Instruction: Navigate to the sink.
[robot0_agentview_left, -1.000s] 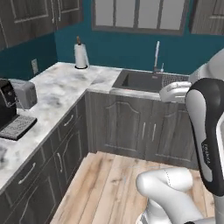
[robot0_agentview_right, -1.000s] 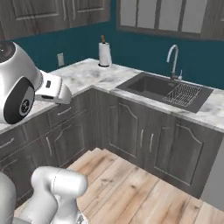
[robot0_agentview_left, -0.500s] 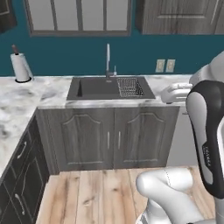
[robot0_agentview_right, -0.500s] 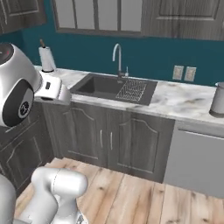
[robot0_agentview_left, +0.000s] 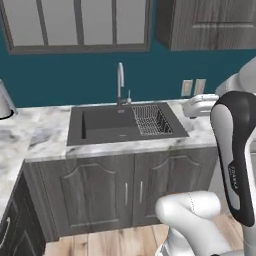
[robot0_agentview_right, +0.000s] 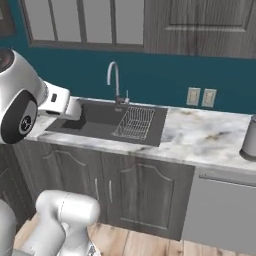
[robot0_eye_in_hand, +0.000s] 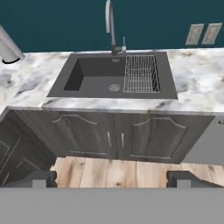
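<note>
Straight ahead of you, sunk in the marble counter (robot0_agentview_left: 205, 135), lies the sink (robot0_agentview_left: 107, 125), with its wire rack (robot0_agentview_left: 150, 119) in the right part of the basin and the chrome faucet (robot0_agentview_left: 120, 82) rising at the back edge against the teal wall. Your gripper (robot0_eye_in_hand: 111, 177) hangs over the wooden floor (robot0_eye_in_hand: 113, 171) in front of the grey cabinet doors (robot0_eye_in_hand: 116, 138) below the basin, its two dark fingertips (robot0_eye_in_hand: 37, 178) set wide apart with nothing between them. A grey canister (robot0_agentview_right: 249, 137) stands on the counter well to the right of the sink, beyond two wall outlets (robot0_agentview_right: 201, 96).

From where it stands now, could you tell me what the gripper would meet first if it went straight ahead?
Probably the cabinet doors under the sink, or the counter's front edge; depth is unclear.
</note>
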